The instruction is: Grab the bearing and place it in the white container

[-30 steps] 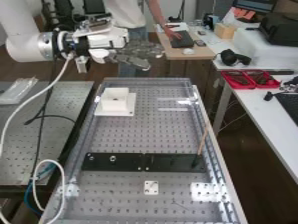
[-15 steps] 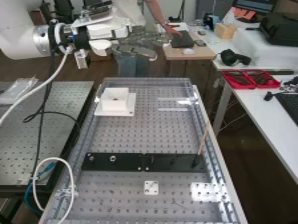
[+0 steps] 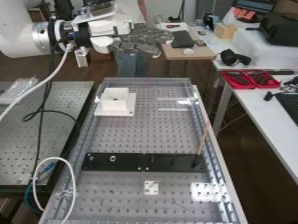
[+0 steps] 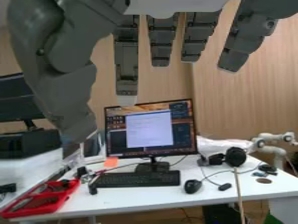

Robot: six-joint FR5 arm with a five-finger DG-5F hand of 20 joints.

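At the upper left of the high view, the hand (image 3: 141,41) hangs above the bench's far end with its fingers extended and open, holding nothing. Its fingers and thumb stretch out straight in the wrist view, where the hand (image 4: 126,62) has only air between them. The white container (image 3: 116,101), a square open box on a white base, sits at the bench's far left, below and in front of the hand. On the black plate (image 3: 174,162) across the bench are small round parts; a small metallic ring (image 3: 113,158) at its left part may be the bearing.
A thin wooden stick (image 3: 203,140) stands slanted at the black plate's right end. A small white square plate (image 3: 151,188) lies nearer. Cables (image 3: 46,112) hang left of the bench. Red trays (image 3: 250,79) and headphones (image 3: 234,57) are on the right-hand table.
The hand has shifted slightly to the right and upward in the high view, its fingers still extended. The person's hand has left the laptop on the far desk. The bench's things have not moved.
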